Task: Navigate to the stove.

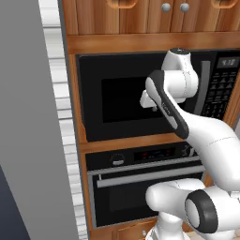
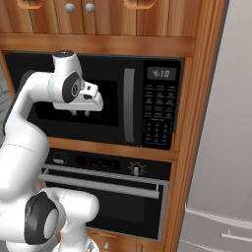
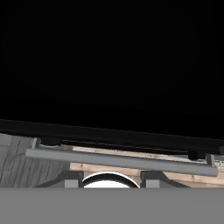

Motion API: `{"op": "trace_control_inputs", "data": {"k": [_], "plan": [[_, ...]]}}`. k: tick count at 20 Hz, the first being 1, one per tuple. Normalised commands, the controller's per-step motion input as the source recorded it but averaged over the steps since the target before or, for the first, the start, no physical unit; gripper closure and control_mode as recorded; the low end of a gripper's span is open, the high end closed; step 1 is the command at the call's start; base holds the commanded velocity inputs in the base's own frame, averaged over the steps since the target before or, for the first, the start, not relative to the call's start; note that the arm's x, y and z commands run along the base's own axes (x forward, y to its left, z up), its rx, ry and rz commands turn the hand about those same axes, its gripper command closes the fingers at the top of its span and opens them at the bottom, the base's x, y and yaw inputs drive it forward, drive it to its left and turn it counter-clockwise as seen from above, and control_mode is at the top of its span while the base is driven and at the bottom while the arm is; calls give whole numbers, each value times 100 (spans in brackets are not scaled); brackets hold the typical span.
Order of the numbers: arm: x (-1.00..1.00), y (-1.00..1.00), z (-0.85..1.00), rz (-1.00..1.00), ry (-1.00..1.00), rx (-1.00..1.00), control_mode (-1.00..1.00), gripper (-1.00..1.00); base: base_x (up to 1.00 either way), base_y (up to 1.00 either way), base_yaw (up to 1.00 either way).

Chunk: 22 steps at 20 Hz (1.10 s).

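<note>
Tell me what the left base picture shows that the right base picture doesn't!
Left base view alone: a grey wall with a strip of white tiles at the left.
Right base view alone: a grey fridge at the right, and the oven's dial.
Both: the black microwave with its keypad, the black oven with a silver bar handle below it, wooden cabinets above, and the gripper in front of the microwave door. No stove yet.

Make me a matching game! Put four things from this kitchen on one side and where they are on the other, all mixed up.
Things:
1. microwave
2. wall oven
3. cabinet knobs
4. gripper

Places:
A. at the very top
B. in front of the microwave door
C. under the microwave
D. above the oven

Pairs: 1-D, 2-C, 3-A, 4-B
</note>
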Motion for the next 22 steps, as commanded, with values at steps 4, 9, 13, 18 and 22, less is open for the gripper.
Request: {"op": "trace_control_inputs", "data": {"k": [4, 9, 13, 18, 22], "plan": [[0, 0, 0, 0, 0, 0, 100, -100, 0, 0, 0], [0, 0, 0, 0, 0, 0, 100, -100, -7, 0, 0], [0, 0, 0, 0, 0, 0, 100, -100, -20, 0, 0], [0, 0, 0, 0, 0, 0, 100, -100, -30, -16, 0], [0, 0, 0, 0, 0, 0, 100, -100, -48, -13, 0]]}}
